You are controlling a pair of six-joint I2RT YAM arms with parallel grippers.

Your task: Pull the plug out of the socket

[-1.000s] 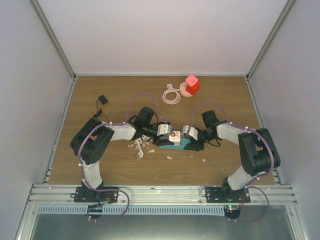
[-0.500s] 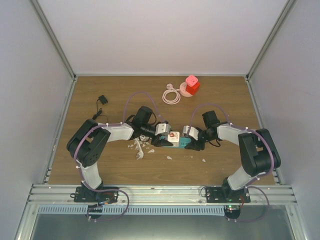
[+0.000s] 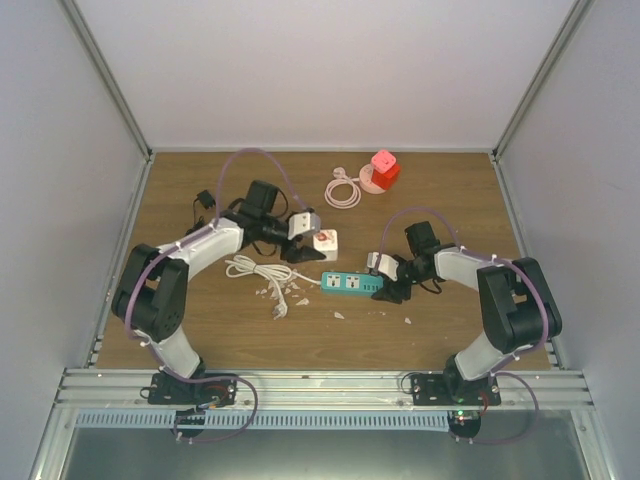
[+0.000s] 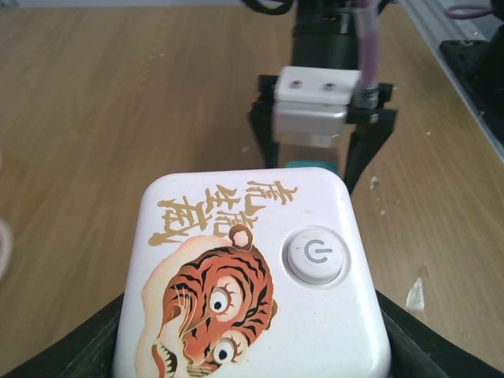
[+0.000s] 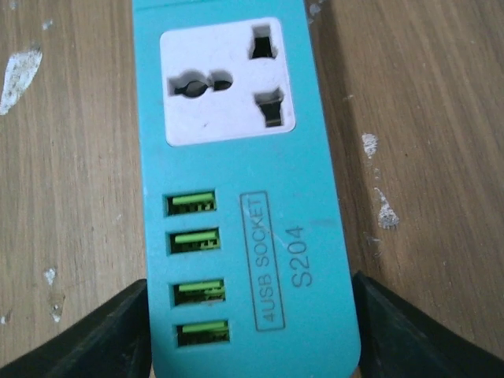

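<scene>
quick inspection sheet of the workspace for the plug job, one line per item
surface: wooden table, white specks on it
job's things: white plug apart from the blue power strip; the strip's socket is empty
clutter: white scraps; black adapter; red cube at the far side
tools: left tool shut on the plug; right tool astride the strip's end, grip unclear
cables: white cable loose left of the strip; pink coil beside the red cube
surroundings: grey walls; metal rail at the near edge
</scene>
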